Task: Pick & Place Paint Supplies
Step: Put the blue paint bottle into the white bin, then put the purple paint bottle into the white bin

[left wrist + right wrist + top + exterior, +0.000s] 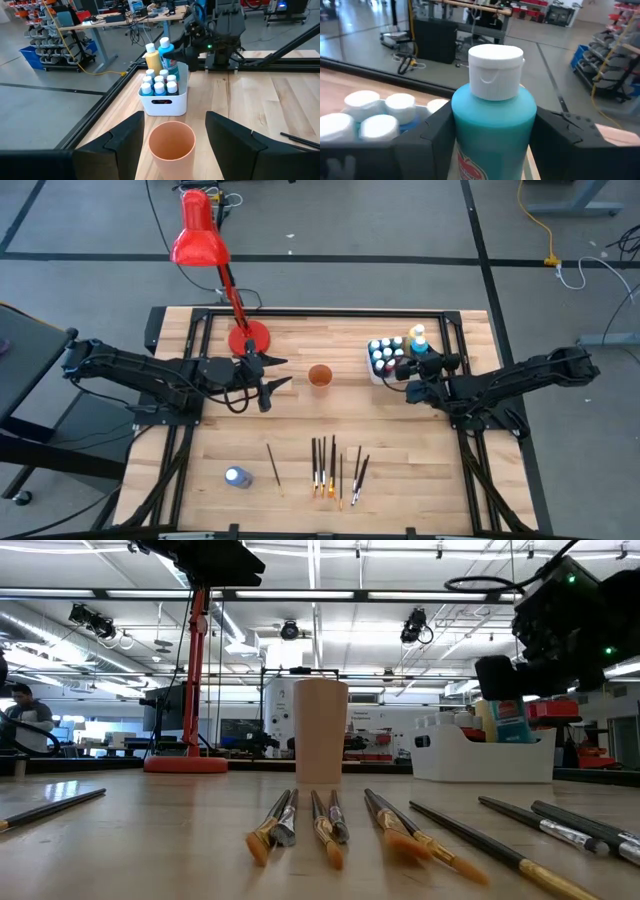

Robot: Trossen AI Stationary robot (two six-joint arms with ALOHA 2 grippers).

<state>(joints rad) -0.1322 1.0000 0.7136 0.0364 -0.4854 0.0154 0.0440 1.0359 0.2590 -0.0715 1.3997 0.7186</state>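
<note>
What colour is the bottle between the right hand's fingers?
Teal, with a white cap. The bottle shows best in the right wrist view.

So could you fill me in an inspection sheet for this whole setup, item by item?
Surface: wooden table in a black frame.
Job's things: brushes in a loose row near the front edge; one small bottle lying apart; white-capped bottles in the tub; a teal bottle and a yellow bottle stand taller.
Clutter: orange cup mid-table; red lamp at the back.
Grippers: left gripper open, held high, left of the cup; right gripper around the teal bottle at the tub.
Cables: yellow and white cords on the floor.
Surroundings: workshop with shelves and desks; a person far off.
</note>
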